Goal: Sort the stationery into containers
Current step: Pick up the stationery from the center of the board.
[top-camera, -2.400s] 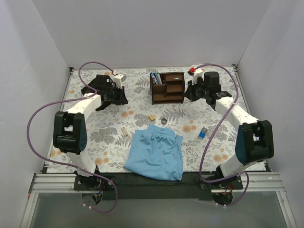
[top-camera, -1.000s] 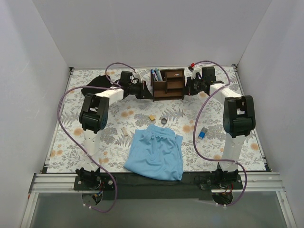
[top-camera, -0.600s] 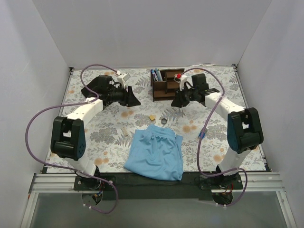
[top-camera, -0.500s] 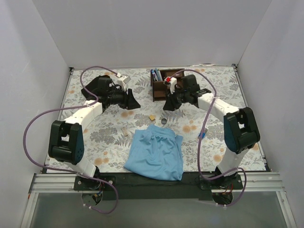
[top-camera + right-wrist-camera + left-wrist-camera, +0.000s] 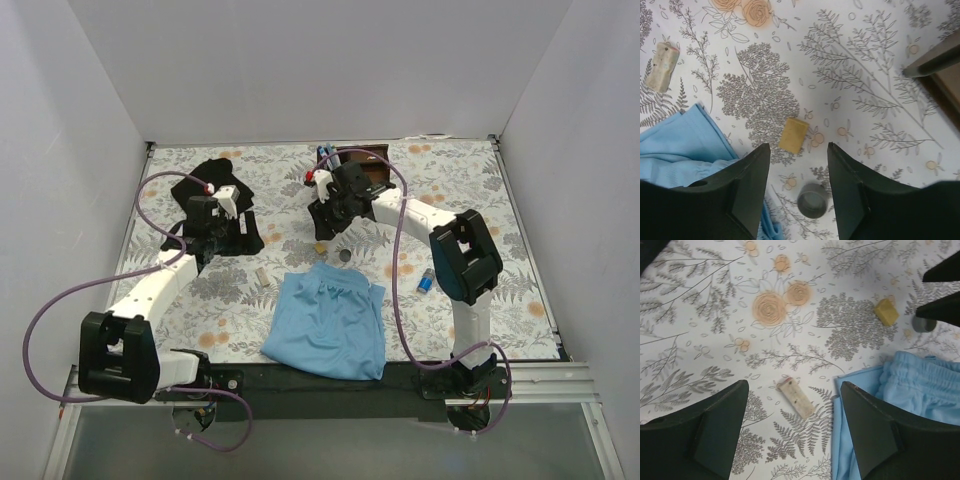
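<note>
My left gripper (image 5: 252,241) hangs open above a speckled whitish eraser block (image 5: 796,399) that lies on the floral mat beside the light blue cloth (image 5: 910,405). My right gripper (image 5: 323,222) is open over a tan eraser block (image 5: 793,135), and a small dark ring (image 5: 813,200) lies just nearer, between its fingers. Neither gripper holds anything. In the top view the same pieces show as the whitish eraser block (image 5: 262,275), tan block (image 5: 320,246) and ring (image 5: 343,256). A blue-capped cylinder (image 5: 425,281) lies to the right. The brown organizer (image 5: 368,153) with pens (image 5: 322,153) stands at the back, mostly behind my right arm.
The light blue cloth (image 5: 330,320) is spread at the front middle. A black cloth (image 5: 205,180) lies at the back left. White walls close in the mat on three sides. A corner of the organizer (image 5: 940,62) shows in the right wrist view.
My right arm has swung away from the organizer's side toward the middle of the mat. Both grippers were shut a couple of seconds ago and now stand open.
</note>
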`<state>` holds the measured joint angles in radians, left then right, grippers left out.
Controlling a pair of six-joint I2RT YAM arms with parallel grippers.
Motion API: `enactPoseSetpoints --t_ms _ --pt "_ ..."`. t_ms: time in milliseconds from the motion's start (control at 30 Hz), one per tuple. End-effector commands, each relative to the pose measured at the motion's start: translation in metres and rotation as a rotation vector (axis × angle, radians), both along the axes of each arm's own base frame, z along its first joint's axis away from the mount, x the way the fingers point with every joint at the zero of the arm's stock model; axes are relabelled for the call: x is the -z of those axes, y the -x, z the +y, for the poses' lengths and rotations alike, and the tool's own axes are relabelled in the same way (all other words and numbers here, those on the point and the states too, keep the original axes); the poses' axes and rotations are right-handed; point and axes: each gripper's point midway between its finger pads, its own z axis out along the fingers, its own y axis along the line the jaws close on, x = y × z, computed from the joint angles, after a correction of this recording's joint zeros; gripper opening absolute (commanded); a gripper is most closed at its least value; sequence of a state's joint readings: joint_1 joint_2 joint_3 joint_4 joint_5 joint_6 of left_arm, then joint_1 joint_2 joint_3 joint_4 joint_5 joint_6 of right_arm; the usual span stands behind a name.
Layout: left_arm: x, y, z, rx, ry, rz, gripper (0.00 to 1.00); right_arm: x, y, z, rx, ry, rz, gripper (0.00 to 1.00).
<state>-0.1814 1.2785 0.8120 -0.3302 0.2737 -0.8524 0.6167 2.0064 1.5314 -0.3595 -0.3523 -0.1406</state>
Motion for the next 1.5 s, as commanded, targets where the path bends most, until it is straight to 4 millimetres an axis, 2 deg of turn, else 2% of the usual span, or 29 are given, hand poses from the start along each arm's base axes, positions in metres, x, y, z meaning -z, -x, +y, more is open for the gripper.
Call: enactPoseSetpoints --t_ms 0,133,333,533,700,833,967,1467 --pt "0.0 0.003 0.032 -0.138 -0.104 -0.049 0.75 -0.002 0.005 0.009 0.088 0.044 0.007 0.59" --pt "0.004 0.01 0.04 -0.157 -0.134 -0.069 0.76 0.008 0.002 -0.003 0.208 0.097 0.005 0.58" --pt "0.0 0.004 0.044 -0.178 -0.132 -0.112 0.76 0.015 -0.001 -0.012 0.305 0.129 -0.023 0.57" --pt "-0.01 -0.007 0.044 -0.184 -0.123 -0.136 0.76 0.02 0.006 -0.005 0.27 0.136 -0.036 0.52" --pt "-0.007 -0.011 0.045 -0.18 -0.128 -0.125 0.76 0.018 0.017 0.003 0.239 0.128 -0.039 0.52" --pt "-0.008 -0.015 0.043 -0.177 -0.121 -0.127 0.76 0.015 0.022 0.002 0.248 0.129 -0.055 0.52" --pt "-0.006 -0.018 0.042 -0.175 -0.119 -0.127 0.76 0.021 0.025 0.002 0.246 0.133 -0.05 0.52" --pt "-0.003 -0.011 0.046 -0.186 -0.115 -0.11 0.76 0.034 0.026 0.016 0.198 0.128 -0.041 0.48"
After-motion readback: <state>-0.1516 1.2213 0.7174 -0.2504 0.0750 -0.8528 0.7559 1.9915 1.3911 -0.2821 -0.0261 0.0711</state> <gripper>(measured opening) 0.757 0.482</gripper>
